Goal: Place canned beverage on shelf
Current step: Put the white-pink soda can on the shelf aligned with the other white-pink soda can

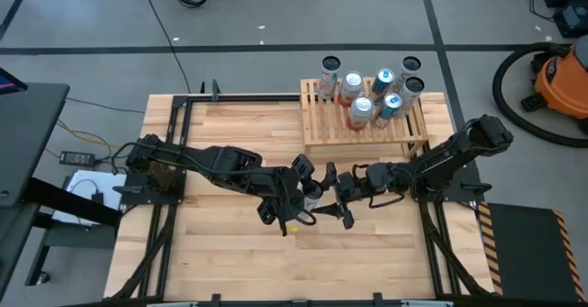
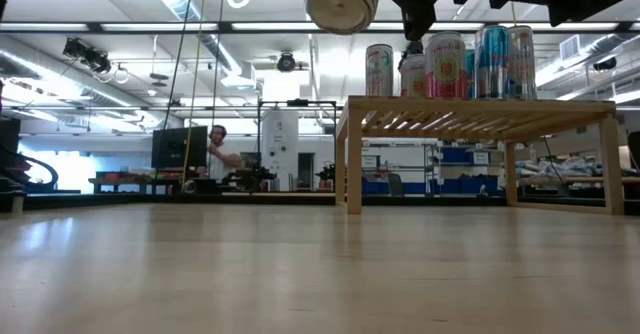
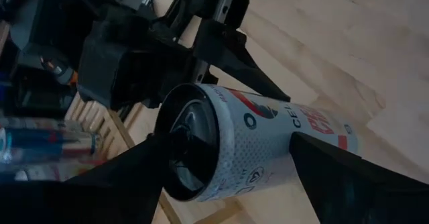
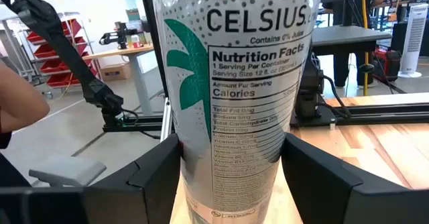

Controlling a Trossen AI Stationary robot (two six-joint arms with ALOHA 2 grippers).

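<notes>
The can [image 1: 313, 195] is sitting between both tools: right tool [image 1: 346, 199] is gripping it, left tool [image 1: 296, 203] is open around it.

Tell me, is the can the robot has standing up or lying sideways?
Sideways. In the low view the can hangs above the table with its round end facing the camera, between both grippers.

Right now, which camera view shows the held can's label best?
The right wrist view: the can stands large in the right gripper, its nutrition label readable. The left wrist view shows its top and side at a slant, the low view only its round end, the high view just a small part between the arms.
</notes>
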